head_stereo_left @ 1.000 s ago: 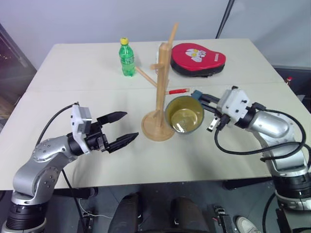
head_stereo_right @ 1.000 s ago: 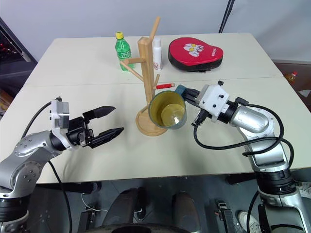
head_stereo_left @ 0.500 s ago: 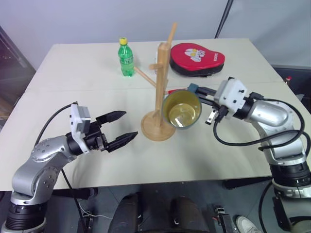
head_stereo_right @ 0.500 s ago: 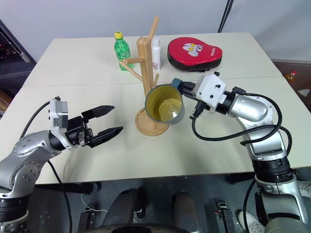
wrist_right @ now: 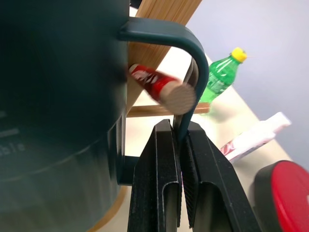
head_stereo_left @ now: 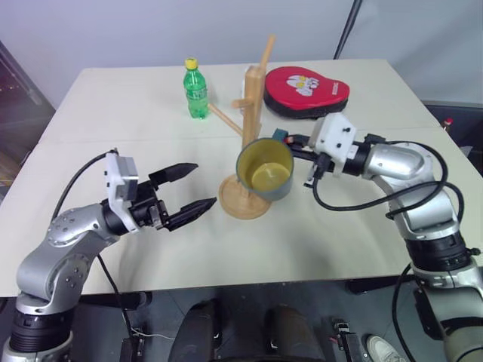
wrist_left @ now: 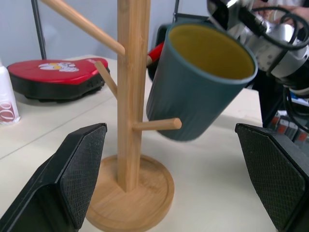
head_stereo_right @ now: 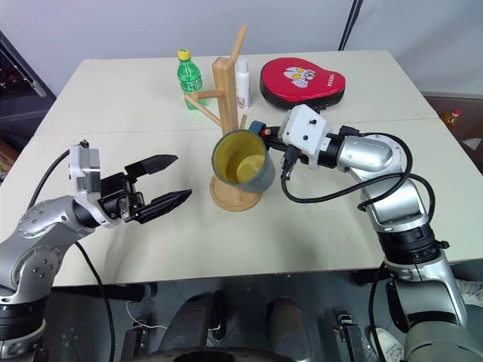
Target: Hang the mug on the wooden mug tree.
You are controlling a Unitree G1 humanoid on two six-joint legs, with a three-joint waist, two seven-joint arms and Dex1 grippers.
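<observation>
With my right gripper (wrist_right: pixel 179 140) pinched tight on the loop handle of the teal-blue ceramic mug (head_stereo_left: pixel 265 169), I'm holding that mug up off the table, tilted so its yellow inside faces me. From the right wrist camera, the two black fingers (wrist_right: pixel 153 188) squeeze the thin handle between them, and the red-tipped peg (wrist_right: pixel 161 87) pokes out through the handle loop, its round wooden end just beside the handle's inner curve. I can't tell whether peg and handle touch.

The mug sits right up against the square post of the tall light-wood mug tree (head_stereo_left: pixel 252 121), on the side toward my right arm, hanging above the round disc base (head_stereo_left: pixel 236 201). In the left wrist view the mug body (wrist_left: pixel 195 82) leans close beside the post, with a short plain peg (wrist_left: pixel 157 124) sticking out in front of its lower wall.

My left gripper (head_stereo_left: pixel 190 189) hovers over the table on my left side of the tree, well apart from it, its two black fingers spread wide with nothing between them, pointing toward the base.

Further out on the pale table (head_stereo_left: pixel 113 105), a green plastic bottle with a yellow cap (head_stereo_left: pixel 196 90) stands behind the tree, a small white bottle (head_stereo_right: pixel 243 83) stands just beyond the post, and a red and black padded mitt (head_stereo_left: pixel 307 90) lies flat at the far side, toward my right.
</observation>
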